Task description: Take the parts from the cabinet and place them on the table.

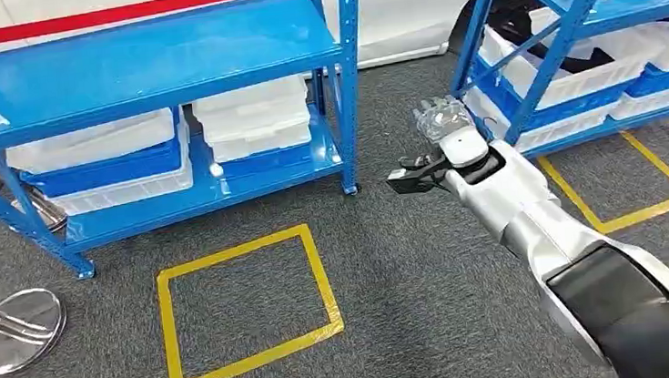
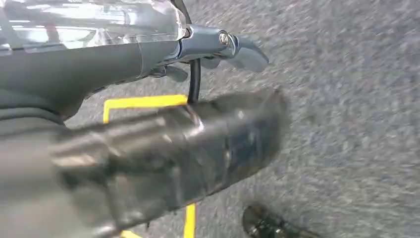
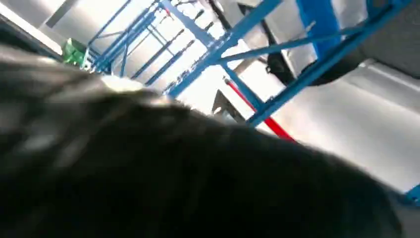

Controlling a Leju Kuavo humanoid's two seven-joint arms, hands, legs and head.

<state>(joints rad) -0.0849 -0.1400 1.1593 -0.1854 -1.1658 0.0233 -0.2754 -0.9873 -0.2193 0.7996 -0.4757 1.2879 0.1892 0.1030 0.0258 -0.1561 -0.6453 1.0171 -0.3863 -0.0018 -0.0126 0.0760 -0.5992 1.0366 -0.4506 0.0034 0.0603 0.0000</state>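
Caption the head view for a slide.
Right robot hand raised between two blue shelving racks holding white bins, yellow floor square below.

Open carpet [image 1: 412, 283] between racks [image 1: 156, 67] (blue)

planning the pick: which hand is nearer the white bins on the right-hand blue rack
Right. The right hand is raised just short of the white bins; the left hand hangs low over the carpet.

Our right arm [image 1: 535, 226] reaches forward and up from the lower right of the head view, silver with a dark elbow cover. Our right hand [image 1: 439, 118] is raised, with its fingers spread open. Our left hand [image 2: 148, 148] hangs blurred above the floor, thumb extended.
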